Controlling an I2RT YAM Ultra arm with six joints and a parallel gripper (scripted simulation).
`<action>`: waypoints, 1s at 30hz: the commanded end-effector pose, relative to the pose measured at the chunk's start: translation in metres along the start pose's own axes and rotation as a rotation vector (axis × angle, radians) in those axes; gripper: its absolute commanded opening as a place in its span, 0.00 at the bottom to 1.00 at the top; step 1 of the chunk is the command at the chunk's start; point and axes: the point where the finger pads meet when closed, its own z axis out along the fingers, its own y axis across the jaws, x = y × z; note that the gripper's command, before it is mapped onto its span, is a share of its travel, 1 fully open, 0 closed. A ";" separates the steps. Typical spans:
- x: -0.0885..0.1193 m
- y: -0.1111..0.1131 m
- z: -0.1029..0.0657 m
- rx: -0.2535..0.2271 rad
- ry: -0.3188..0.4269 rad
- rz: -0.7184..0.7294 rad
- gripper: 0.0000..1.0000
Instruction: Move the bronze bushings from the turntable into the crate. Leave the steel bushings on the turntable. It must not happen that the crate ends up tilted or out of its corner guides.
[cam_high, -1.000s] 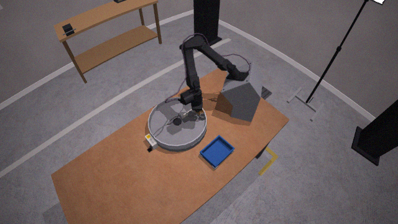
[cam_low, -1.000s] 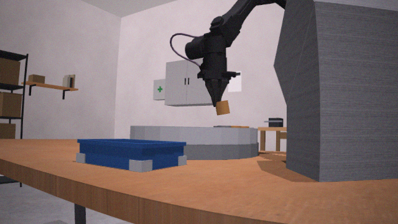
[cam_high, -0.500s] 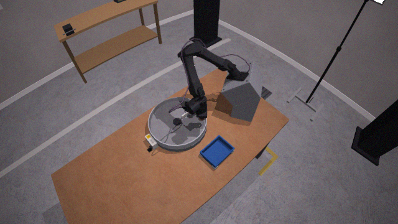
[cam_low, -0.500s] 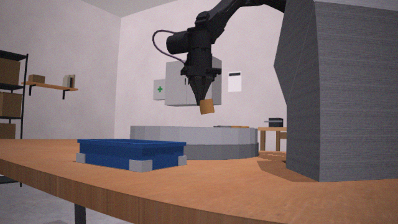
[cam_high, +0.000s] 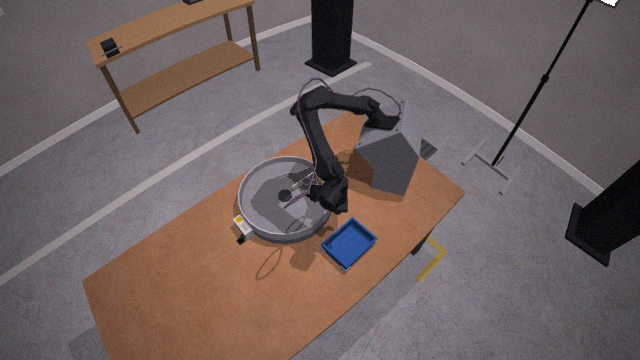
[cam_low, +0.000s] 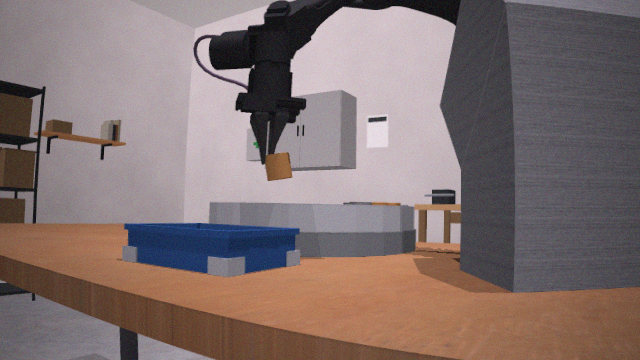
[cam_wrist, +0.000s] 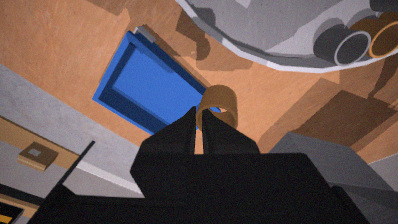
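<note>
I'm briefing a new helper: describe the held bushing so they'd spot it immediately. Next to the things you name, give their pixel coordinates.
Look at the wooden table (cam_high: 190, 260) (cam_low: 350, 320), then up to the black arm's gripper (cam_low: 267, 159) (cam_wrist: 199, 111) above it. At its fingertips hangs a short bronze ring, the bushing (cam_low: 279, 167) (cam_wrist: 218, 96). Unlike the bronze and steel rings (cam_wrist: 385, 40) (cam_wrist: 353, 48) on the turntable (cam_high: 245, 200) (cam_low: 350, 220) (cam_wrist: 280, 66), it is off the turntable.
</note>
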 end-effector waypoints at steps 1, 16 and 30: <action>0.005 0.023 -0.011 0.013 -0.022 0.026 0.00; 0.040 0.085 -0.010 0.011 -0.023 0.026 0.00; 0.052 0.109 -0.012 0.006 -0.024 0.029 0.00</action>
